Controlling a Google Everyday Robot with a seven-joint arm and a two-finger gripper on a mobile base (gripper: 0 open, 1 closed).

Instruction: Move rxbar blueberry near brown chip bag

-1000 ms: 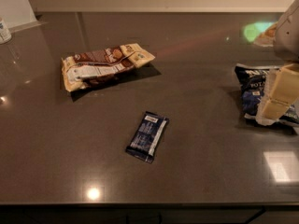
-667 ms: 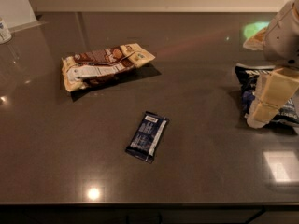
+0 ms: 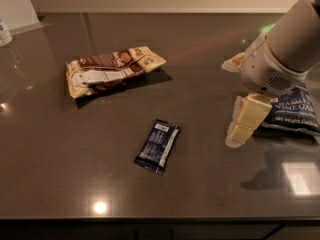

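At the far left edge of the dark surface [image 3: 60, 149] stands a small white container [image 3: 4, 32], cut off by the frame. Right of it, towards the back, the brown chip bag [image 3: 112, 69] lies on its side, its long crinkled body running left to right with the white label facing up. Nearer the front and around the middle, the rxbar blueberry [image 3: 158, 146] lies flat and slightly askew, well apart from the brown chip bag and touching nothing else. Further right my claw [image 3: 243, 120] hangs low over the surface, pointing down, clearly apart from the bar. It is wide open. Just beside it, partly hidden behind my arm, lies a blue chip bag [image 3: 295, 111].
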